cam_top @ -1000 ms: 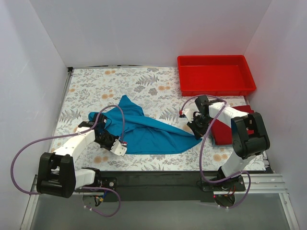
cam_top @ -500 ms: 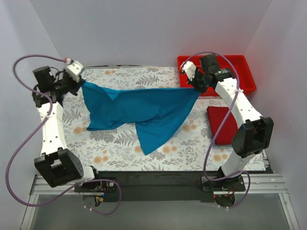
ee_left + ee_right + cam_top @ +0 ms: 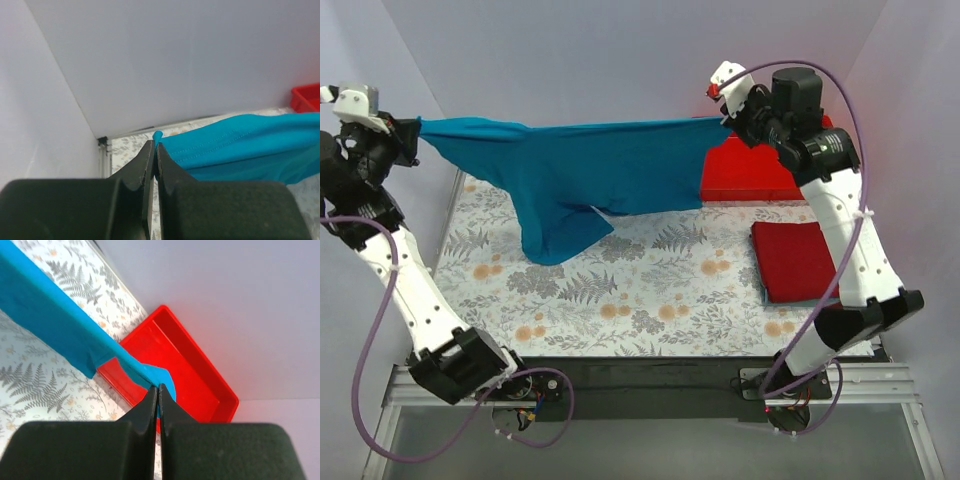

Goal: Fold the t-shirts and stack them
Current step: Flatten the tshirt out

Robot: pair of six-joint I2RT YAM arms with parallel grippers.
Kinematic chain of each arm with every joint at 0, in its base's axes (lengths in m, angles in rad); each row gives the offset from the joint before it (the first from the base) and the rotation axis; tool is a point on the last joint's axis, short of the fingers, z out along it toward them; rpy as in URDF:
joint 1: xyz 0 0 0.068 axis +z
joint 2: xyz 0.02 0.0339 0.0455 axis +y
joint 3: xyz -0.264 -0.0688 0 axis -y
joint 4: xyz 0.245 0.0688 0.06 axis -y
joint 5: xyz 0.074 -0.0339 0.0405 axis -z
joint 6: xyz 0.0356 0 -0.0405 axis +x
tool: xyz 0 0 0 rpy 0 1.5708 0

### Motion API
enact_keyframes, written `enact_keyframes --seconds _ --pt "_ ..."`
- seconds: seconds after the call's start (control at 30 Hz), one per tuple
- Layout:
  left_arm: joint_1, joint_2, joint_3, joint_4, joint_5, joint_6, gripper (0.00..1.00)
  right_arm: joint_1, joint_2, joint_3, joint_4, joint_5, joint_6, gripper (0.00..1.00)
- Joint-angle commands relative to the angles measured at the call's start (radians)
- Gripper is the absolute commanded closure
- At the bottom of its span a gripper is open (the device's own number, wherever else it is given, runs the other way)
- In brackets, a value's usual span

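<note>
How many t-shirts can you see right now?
2. A teal-blue cloth t-shirt hangs stretched between the left gripper and the right gripper; a folded red cloth t-shirt lies on the floral table beside the right arm. Another may be hidden under it.

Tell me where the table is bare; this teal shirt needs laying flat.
Bare: the floral table in its middle and near left, in front of the hanging teal shirt and left of the folded red shirt. Crowded: the right side, that shirt plus the red tray behind it.
</note>
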Motion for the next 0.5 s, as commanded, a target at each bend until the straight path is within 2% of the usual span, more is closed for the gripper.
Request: enact_keyframes --seconds 0.0,0.07,0.2,0.3,0.37,0.47 --pt "0.056 -0.192 -0.02 0.117 -0.094 -0.143 1.0 0.021 -0.164 -0.025 0.069 0.046 0.008 0.99" --pt "0.059 -0.3 -0.041 0.162 -0.149 -0.147 1.0 0.046 -0.22 -0.048 0.104 0.075 0.015 0.99" --pt "0.056 -0.391 -0.014 0.226 -0.391 -0.125 1.0 0.07 -0.362 -0.087 0.167 0.077 0.028 0.99" --pt "0.056 -0.355 0.122 0.223 -0.495 -0.085 1.0 0.073 -0.402 -0.064 0.216 0.059 0.044 0.99" --pt "0.056 -0.322 0.237 0.209 -0.514 -0.063 1.0 0.073 -0.403 -0.022 0.245 0.022 0.033 0.99" --pt "0.056 -0.226 0.374 0.162 -0.501 -0.026 1.0 0.072 -0.364 0.021 0.302 0.046 -0.023 0.99"
